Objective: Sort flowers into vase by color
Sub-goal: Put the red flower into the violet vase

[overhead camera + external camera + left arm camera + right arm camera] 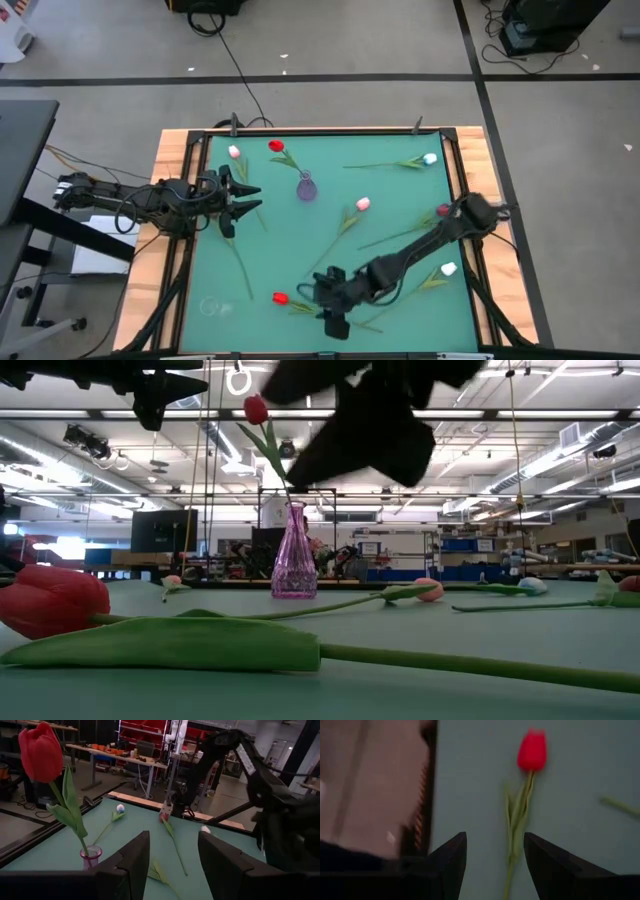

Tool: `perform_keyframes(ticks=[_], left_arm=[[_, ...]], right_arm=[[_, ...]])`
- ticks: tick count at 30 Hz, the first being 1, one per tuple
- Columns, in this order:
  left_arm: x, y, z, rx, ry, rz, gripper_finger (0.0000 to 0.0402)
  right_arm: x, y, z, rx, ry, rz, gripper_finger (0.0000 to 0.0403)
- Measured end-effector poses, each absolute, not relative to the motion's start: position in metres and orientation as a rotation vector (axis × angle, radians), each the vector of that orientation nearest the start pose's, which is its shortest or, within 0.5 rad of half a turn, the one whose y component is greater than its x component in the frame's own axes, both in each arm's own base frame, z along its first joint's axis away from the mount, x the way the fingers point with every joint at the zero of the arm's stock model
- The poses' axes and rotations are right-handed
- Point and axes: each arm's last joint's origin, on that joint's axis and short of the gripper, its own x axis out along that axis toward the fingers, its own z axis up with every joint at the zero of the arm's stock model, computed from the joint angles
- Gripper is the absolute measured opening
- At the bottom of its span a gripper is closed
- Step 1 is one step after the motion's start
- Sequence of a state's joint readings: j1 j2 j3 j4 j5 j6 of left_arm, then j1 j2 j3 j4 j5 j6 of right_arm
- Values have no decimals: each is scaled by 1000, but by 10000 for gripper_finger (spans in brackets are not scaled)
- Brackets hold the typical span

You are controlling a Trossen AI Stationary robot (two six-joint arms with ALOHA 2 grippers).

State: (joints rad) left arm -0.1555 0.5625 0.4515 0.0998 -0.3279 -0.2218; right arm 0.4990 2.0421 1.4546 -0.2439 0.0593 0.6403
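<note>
Purple glass vase (305, 187) upright on green table mat (400, 210), one red tulip (277, 147) standing in it. Other flowers lie scattered flat: red one (280, 298) near front edge, pink (362, 204) mid-mat, white (430, 159) far right. Right gripper (334, 322) hovers just beside the front red tulip, fingers spread, empty. Left gripper (248, 199) near vase, released, empty. Workshop benches behind.

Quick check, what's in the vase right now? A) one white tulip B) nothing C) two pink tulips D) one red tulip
D: a single red tulip stands in the purple vase; the left wrist view shows the same, and the other tulips lie on the table.
</note>
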Motion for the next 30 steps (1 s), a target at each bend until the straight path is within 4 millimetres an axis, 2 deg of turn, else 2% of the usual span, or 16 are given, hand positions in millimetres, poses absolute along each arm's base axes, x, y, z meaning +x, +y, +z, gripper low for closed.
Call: perform_keyframes(ticks=[7,16,25,30], left_arm=[[142,-13,276,-218,-7,173,173],[142,-13,276,-219,-8,173,173],[142,-13,276,-219,-8,173,173],[142,-13,276,-218,-8,173,173]], right_arm=[[400,232,150,262,980,139,205],[416,231,126,251,1001,75,198],[412,227,123,210,1025,-1,110],[410,227,119,198,1059,-12,75]])
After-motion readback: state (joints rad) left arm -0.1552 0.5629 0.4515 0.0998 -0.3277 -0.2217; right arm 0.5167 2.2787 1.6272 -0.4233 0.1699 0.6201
